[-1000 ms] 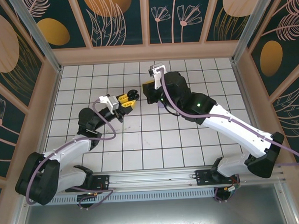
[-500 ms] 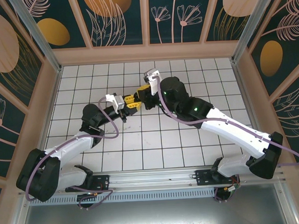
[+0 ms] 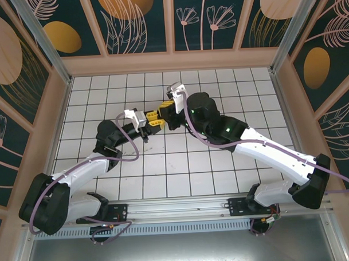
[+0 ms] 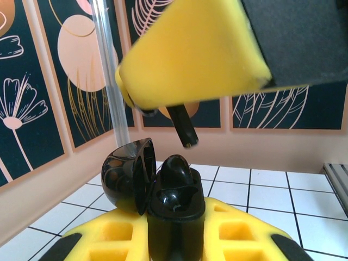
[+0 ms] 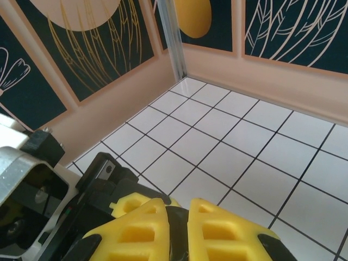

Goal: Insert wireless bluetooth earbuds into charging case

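Note:
My left gripper (image 4: 176, 231) is shut on a black charging case (image 4: 175, 209), held upright with its lid (image 4: 126, 175) swung open to the left. A rounded black shape (image 4: 175, 169), seemingly a seated earbud, stands in the case's far socket. Just above the case, the stem of a black earbud (image 4: 184, 126) hangs from a yellow finger (image 4: 196, 54) of my right gripper, apart from the case. In the right wrist view my right gripper (image 5: 183, 231) is shut on that dark earbud (image 5: 179, 218). From above, the left gripper (image 3: 152, 121) and the right gripper (image 3: 164, 111) meet over the tiles.
A white tiled floor (image 3: 181, 159) is ringed by peach walls with dark floral panels (image 3: 139, 23). A metal corner post (image 5: 173, 38) rises at the back. The left gripper's black body (image 5: 100, 187) lies just below my right fingers.
Over the last second the right arm swung left and brought its gripper over the left gripper, which shifted slightly right. Since half a second ago they have barely moved.

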You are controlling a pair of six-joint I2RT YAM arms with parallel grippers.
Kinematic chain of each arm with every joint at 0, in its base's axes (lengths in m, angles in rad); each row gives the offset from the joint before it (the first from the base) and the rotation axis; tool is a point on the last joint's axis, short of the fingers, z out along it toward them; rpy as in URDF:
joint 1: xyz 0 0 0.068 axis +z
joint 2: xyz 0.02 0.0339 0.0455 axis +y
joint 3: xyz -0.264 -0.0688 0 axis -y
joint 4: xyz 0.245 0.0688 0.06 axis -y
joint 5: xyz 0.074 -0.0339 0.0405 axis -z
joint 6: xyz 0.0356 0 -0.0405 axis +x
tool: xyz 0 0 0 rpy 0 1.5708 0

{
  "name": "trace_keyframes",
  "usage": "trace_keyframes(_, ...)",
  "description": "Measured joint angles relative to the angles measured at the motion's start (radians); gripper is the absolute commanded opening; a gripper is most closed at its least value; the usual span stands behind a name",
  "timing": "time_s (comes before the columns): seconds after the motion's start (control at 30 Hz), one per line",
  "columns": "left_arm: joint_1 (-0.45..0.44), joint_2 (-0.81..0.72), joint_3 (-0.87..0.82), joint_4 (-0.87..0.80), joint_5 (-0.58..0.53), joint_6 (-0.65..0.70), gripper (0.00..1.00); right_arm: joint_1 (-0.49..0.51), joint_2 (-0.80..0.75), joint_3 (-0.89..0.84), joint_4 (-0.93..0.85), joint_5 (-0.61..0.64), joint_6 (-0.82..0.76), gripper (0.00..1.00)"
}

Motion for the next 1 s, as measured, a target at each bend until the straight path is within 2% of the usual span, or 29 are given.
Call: trace_keyframes(1.0, 0.0, -0.001, 0.004, 0.0, 0.015, -0.001, 0.0, 0.011, -0.014, -0.052, 0.04, 0.026, 0.0, 0.1)
